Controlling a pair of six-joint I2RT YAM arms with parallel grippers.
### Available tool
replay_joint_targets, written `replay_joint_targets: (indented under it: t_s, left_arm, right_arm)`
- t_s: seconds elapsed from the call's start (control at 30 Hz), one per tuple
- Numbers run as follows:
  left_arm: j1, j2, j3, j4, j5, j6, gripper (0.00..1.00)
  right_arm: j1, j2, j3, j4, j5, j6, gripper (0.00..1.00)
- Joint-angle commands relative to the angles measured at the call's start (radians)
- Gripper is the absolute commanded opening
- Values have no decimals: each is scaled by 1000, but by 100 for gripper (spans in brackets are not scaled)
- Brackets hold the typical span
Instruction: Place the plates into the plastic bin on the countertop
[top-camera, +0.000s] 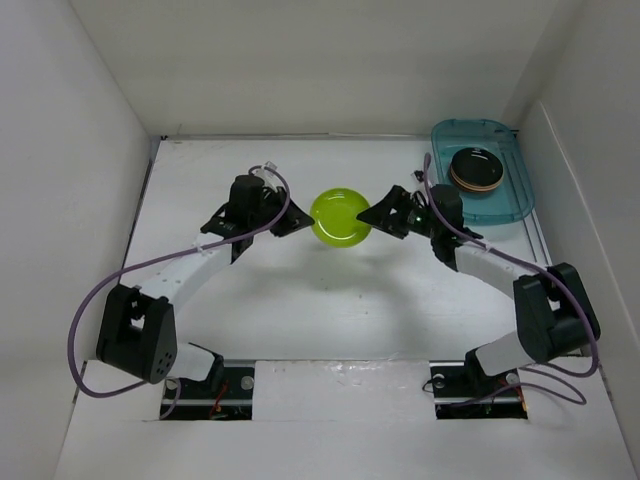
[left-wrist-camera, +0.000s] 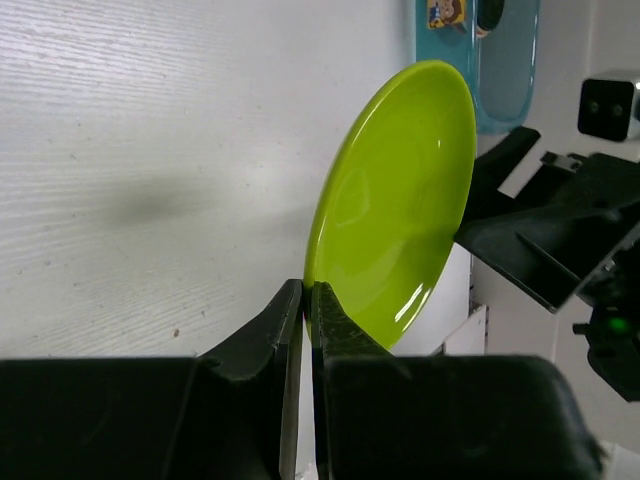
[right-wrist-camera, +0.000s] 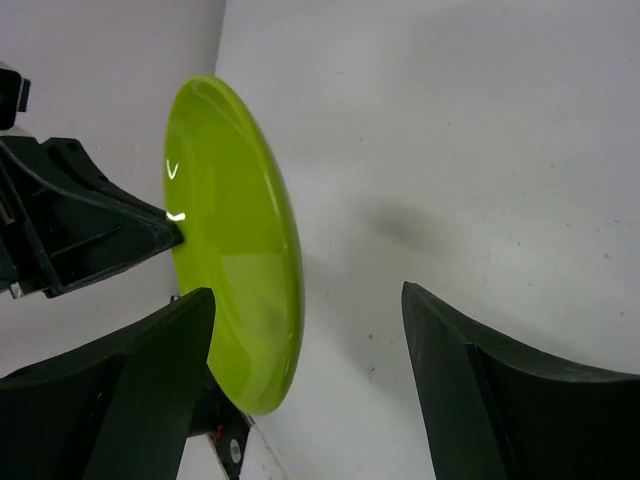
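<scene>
Lime green plate (top-camera: 339, 217) hangs between the arms. The left gripper (left-wrist-camera: 308, 290) is clamped on its rim, and the right gripper (right-wrist-camera: 305, 300), jaws apart, brackets the opposite rim, nearer the plastic bin (top-camera: 512, 175) at the countertop's far-right corner.

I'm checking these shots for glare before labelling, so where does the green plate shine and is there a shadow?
Left wrist view: white streaks on the green plate near its lower rim, soft grey shadow on the countertop. Right wrist view: tiny glints at its left edge, faint shadow beyond. Top view: even light, barely any glare.
</scene>
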Motion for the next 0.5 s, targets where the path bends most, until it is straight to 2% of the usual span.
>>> replay_joint_targets:
  t_s: [0.0, 0.07, 0.1, 0.13, 0.17, 0.2, 0.23, 0.27, 0.4, 0.43, 0.47]
  left_arm:
    - [2, -46, -14, 64, 75, 18, 0]
    - [2, -46, -14, 64, 85, 18, 0]
    - [2, -46, -14, 64, 85, 18, 0]
    - [2, -46, -14, 64, 85, 18, 0]
    - [2, -37, -14, 30, 60, 18, 0]
    - [2, -37, 13, -7, 28, 18, 33]
    - [2, -37, 24, -42, -7, 18, 94]
    - [2, -37, 24, -91, -39, 18, 100]
    - [2, -168, 61, -192, -238, 18, 100]
    - [2, -194, 77, -212, -268, 39, 100]
    - [2, -216, 91, -235, -288, 48, 100]
  right_arm:
    - [29, 40, 51, 123, -34, 0, 80]
    - [29, 61, 51, 155, -45, 23, 58]
    - [29, 61, 51, 172, -54, 32, 39]
    - [29, 61, 51, 197, -54, 33, 0]
    - [29, 61, 51, 197, -54, 61, 0]
    - [29, 61, 51, 197, -22, 71, 0]
    - [29, 61, 51, 197, 7, 83, 0]
    - [29, 35, 36, 197, 48, 120, 0]
    - [-38, 1, 36, 101, 309, 206, 0]
    - [-78, -12, 36, 67, 434, 227, 0]
    - [-103, -12, 62, 0, 493, 250, 0]
